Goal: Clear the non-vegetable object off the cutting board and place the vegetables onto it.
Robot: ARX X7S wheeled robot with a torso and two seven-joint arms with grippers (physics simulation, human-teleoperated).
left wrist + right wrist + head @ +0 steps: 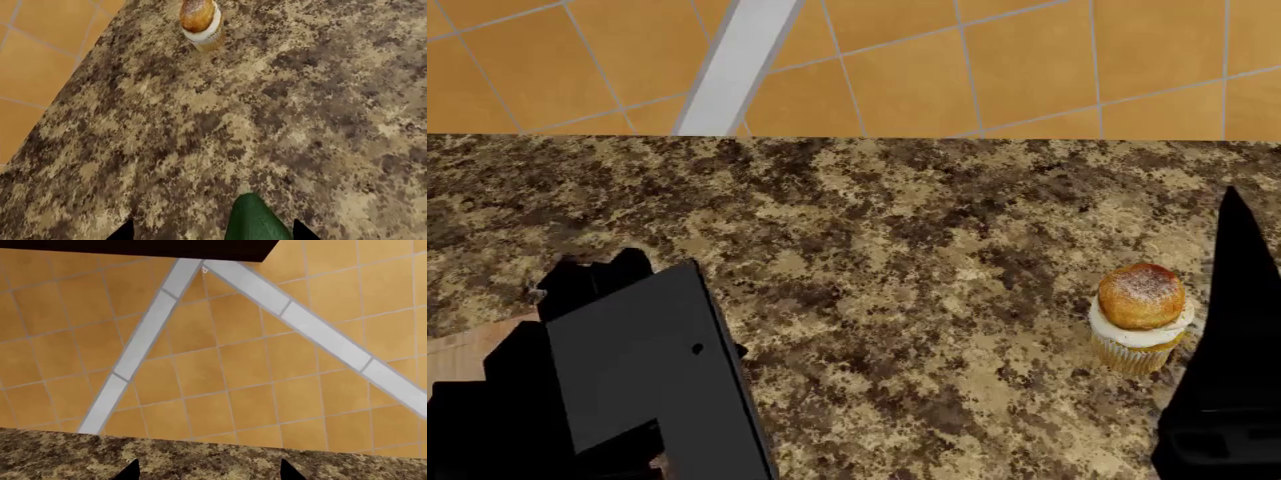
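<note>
Head view: we find the cupcake (pixel 1141 315) upright on the countertop (pixel 908 250) (right side); left gripper (pixel 212 231) is open around the dark green vegetable (pixel 253 220); right jaws spread.

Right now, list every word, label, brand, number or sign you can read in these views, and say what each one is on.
None: no readable text shows in any view.
The cupcake has a plain ribbed paper cup, no print.
The granite countertop carries only its speckle.
The dark green vegetable between the left gripper's tips is unmarked.
The orange floor tiles and the black arms bear no labels.
</note>
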